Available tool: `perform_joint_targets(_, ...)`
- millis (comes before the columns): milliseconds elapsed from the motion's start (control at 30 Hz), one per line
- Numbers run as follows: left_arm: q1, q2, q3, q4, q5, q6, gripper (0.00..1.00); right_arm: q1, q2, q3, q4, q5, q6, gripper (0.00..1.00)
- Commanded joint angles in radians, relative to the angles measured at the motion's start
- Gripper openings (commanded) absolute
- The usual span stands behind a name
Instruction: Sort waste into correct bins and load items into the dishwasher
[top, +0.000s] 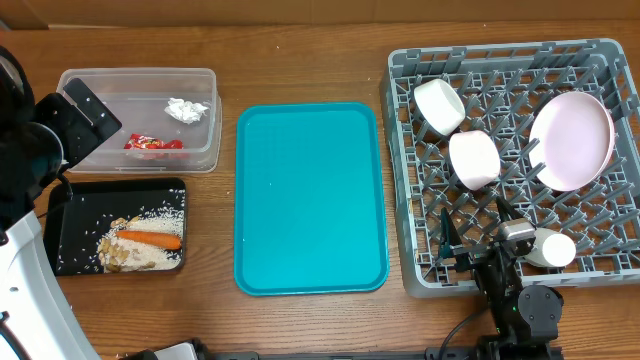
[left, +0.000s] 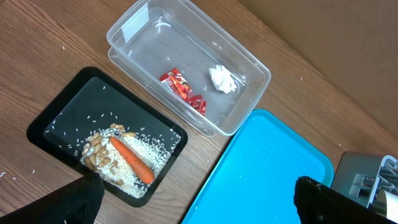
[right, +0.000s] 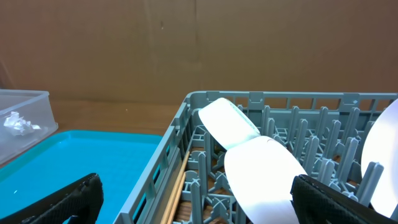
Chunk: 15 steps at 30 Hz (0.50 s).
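Observation:
The clear tub holds the red wrapper and the white napkin; both also show in the left wrist view, wrapper and napkin. The black tray holds beige-white scraps and the orange carrot stick. The grey dish rack holds two white bowls, the pink-white plate and the white cup. My left gripper is open and empty, high over the tub and black tray. My right gripper is open and empty over the rack's front edge, left of the cup.
The teal serving tray lies between the bins and the rack. Thin wooden chopsticks lie inside the rack along its left wall. Rice grains are scattered on the table beside the black tray. A brown cardboard wall stands behind the table.

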Motion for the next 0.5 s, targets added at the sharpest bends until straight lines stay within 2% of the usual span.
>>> perform_joint_targets(0,0.005,0.000,0.006,0.003,0.000,-0.011,1.00,-0.006,-0.012,-0.011,0.007,-0.005,-0.003,1.00)
perform_joint_targets(133,0.001,-0.021,0.006,0.002,-0.016,0.003,1.00,-0.006,-0.012,-0.011,0.007,-0.005,-0.003,1.00)
perform_joint_targets(267,-0.052,-0.079,-0.014,0.019,-0.143,0.041,1.00,-0.006,-0.012,-0.011,0.007,-0.005,-0.003,1.00)
perform_joint_targets(467,-0.194,-0.233,-0.227,0.269,-0.151,0.254,1.00,-0.006,-0.012,-0.011,0.006,-0.006,-0.003,1.00)
